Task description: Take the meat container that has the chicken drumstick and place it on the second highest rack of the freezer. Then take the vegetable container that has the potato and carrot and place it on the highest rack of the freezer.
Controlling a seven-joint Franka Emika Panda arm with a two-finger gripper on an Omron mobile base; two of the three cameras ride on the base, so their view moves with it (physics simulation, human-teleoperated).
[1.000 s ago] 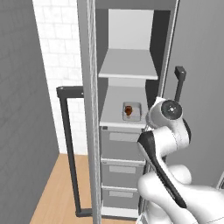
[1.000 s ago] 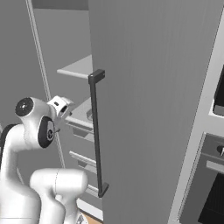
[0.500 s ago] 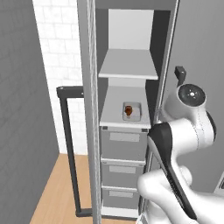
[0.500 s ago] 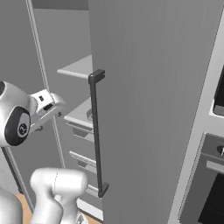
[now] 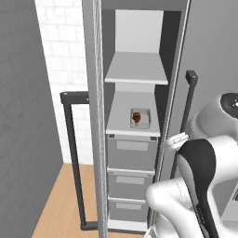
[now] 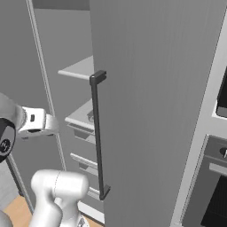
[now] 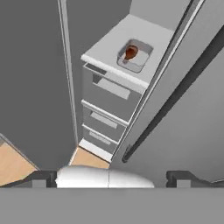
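**Drumstick tray on the lower shelf, gripper wide and empty**

Grey kitchen panels and a white tiled wall frame the freezer (image 5: 135, 139), whose doors stand open. Inside the freezer, the meat container (image 5: 140, 118) with the chicken drumstick (image 5: 136, 116) sits on the second highest rack (image 5: 122, 116), toward that shelf's right side, just above the three grey drawers (image 5: 132, 153). The highest rack (image 5: 136, 69) lies directly above it, bare. Outside the freezer, below and to the right of the container and well apart from it, the gripper (image 7: 110, 177) hangs with its fingertips (image 7: 40, 178) spread wide, holding nothing. The long dark bar handle (image 6: 98, 133) runs down the freezer's right door, near the arm.
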